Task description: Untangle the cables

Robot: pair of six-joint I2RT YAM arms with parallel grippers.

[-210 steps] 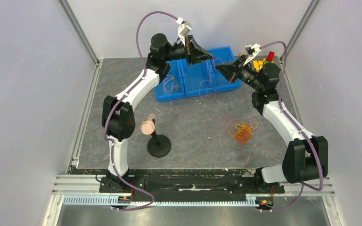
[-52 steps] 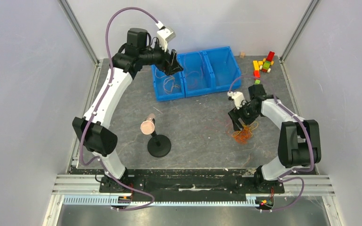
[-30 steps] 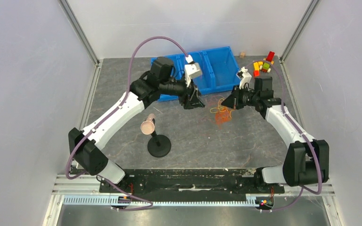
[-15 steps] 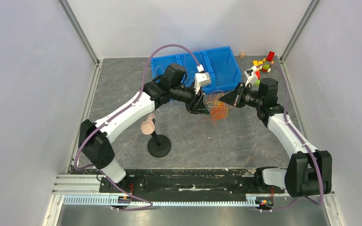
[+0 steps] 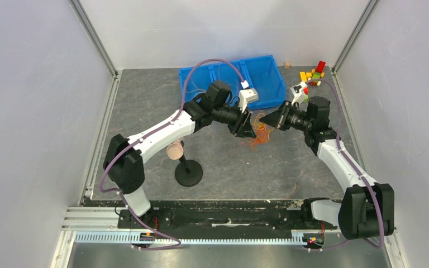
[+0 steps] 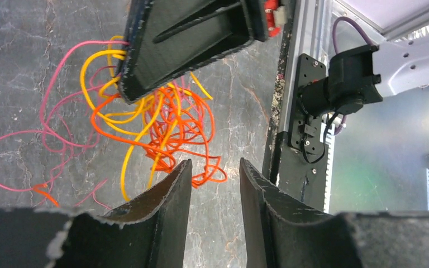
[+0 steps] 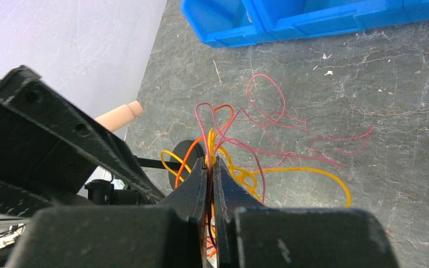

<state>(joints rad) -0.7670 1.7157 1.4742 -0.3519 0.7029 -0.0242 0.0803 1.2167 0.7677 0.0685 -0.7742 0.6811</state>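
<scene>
Table [image 5: 145,111]: we see bare grey surface near and right of centre | three blue bins [image 5: 268,75] along the far edge | one black stand [image 5: 189,173] near-left | cables [image 6: 167,120]: one orange, yellow and pink tangle mid-table, loops fanning every way, no clear long axis | right gripper [image 7: 210,162] clenched on its strands | left gripper [image 6: 215,164] released, tips just beside the tangle.

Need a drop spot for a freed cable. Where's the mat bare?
Bare: mat between stand and right arm, near centre; far-left mat beside the bins. Crowded: cables between left gripper and right gripper; blocks, far right.
</scene>
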